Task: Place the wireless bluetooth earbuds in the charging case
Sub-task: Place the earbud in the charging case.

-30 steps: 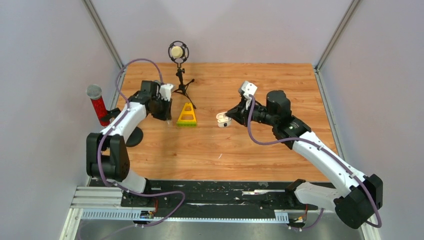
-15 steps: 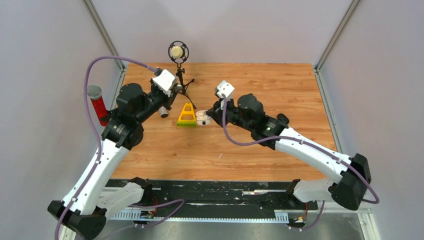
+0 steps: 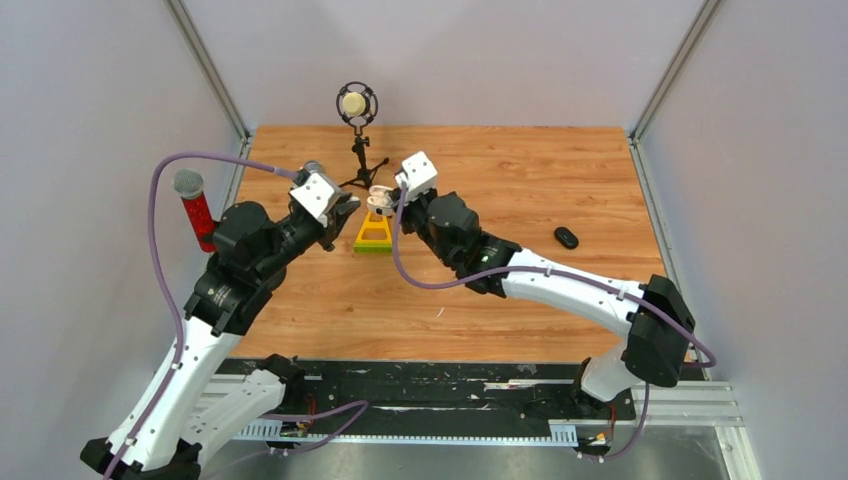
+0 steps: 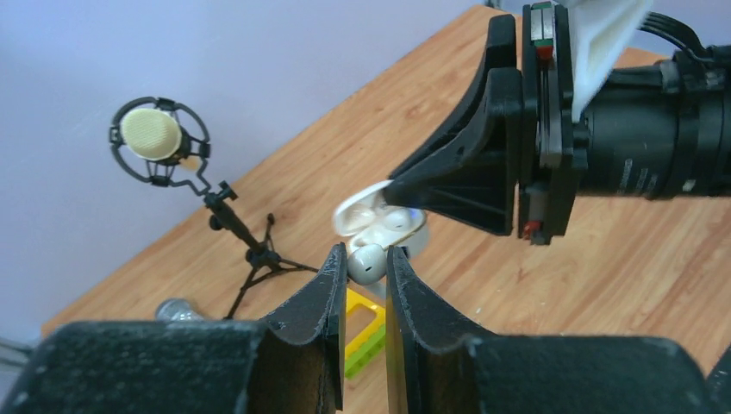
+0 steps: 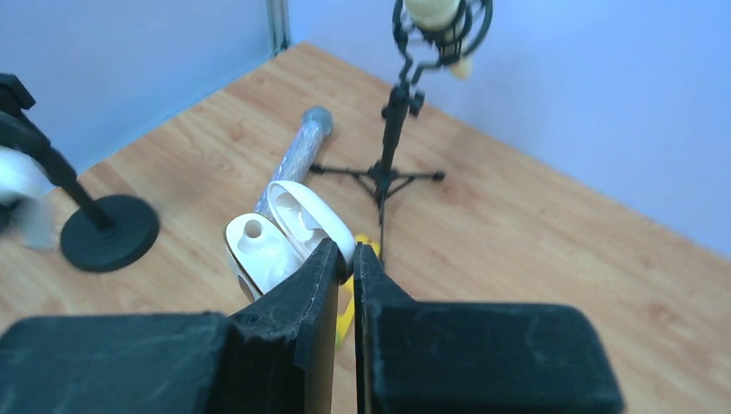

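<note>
Right gripper point(image 5: 345, 256) clenched on the charging case point(image 5: 263, 250), lid open, raised off the table point(image 3: 560, 170). Left gripper point(image 4: 365, 261) pinches one earbud point(image 4: 369, 267) just beside the case's mouth.

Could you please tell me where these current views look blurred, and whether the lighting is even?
Top external: even light, faint shadows, all sharp. Left wrist: the charging case looks slightly smeared; the earbud in the left pincer reads clearer. Right wrist: the case is fairly sharp in the right pincer, while a white shape at the left edge is blurred beyond telling.
</note>
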